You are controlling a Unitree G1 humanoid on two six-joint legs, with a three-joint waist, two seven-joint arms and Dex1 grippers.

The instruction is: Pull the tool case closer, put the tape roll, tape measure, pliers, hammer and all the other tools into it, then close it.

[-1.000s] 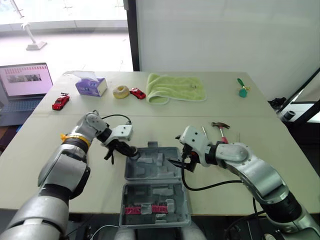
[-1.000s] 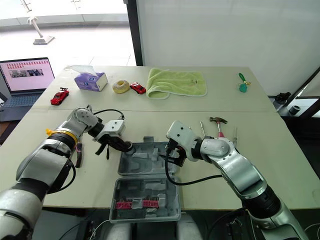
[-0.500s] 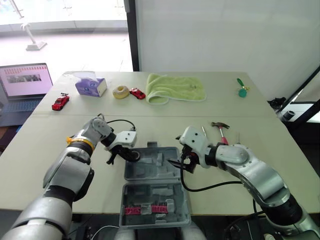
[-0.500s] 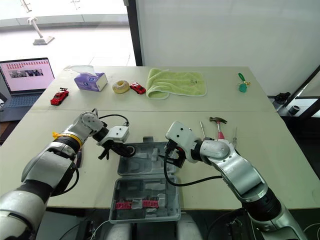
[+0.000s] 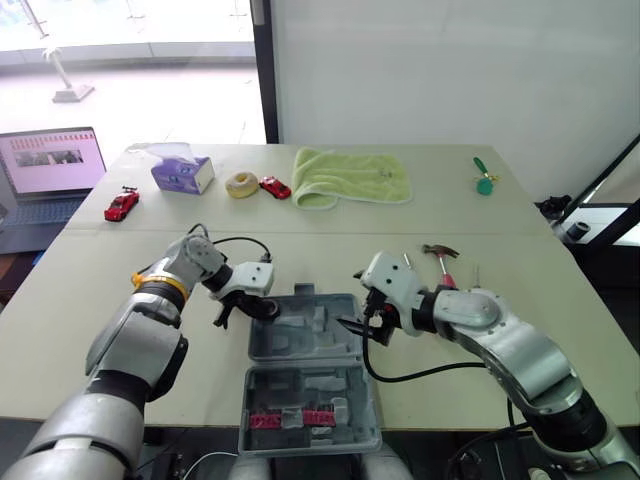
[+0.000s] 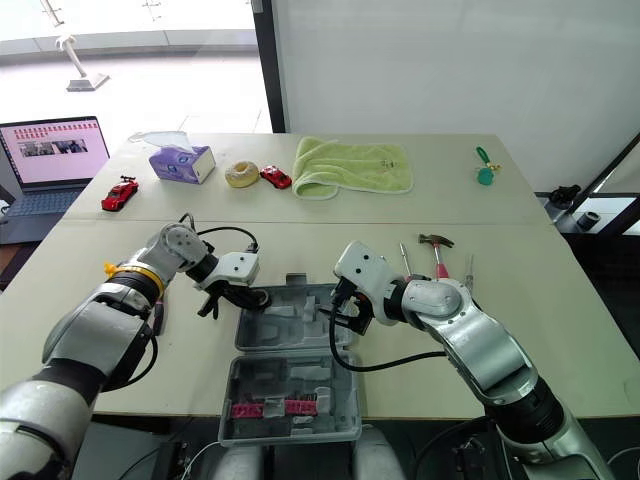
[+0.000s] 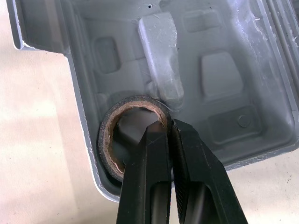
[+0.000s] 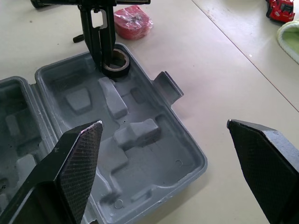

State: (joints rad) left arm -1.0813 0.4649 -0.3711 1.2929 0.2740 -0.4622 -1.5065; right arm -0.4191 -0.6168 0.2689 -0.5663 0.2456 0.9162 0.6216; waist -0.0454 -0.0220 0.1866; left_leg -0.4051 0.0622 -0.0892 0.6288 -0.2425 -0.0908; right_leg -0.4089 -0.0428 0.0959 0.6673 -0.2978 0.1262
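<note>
The grey tool case (image 5: 310, 345) lies open near the table's front edge. Its front half holds a red bit strip (image 5: 290, 418). My left gripper (image 7: 169, 135) is shut on the wall of a black tape roll (image 7: 133, 135), which sits in the far left corner of the case's far half. My right gripper (image 8: 166, 140) hangs open over the right side of the case, with nothing between its fingers. A hammer (image 5: 441, 258) and two screwdrivers (image 6: 403, 256) (image 6: 468, 268) lie right of the case. Pliers (image 6: 158, 310) peek out beside my left forearm. A red rounded thing in clear plastic lies just off the case's far left corner.
At the back of the table are a green towel (image 5: 352, 176), a purple tissue box (image 5: 182, 172), a yellow roll (image 5: 240, 184), two red toy cars (image 5: 275, 186) (image 5: 121, 204) and a green item (image 5: 485, 178). A laptop (image 5: 50, 170) stands off the left edge.
My left gripper lowered the black tape roll into the case's far left corner. The right arm has stayed put.
</note>
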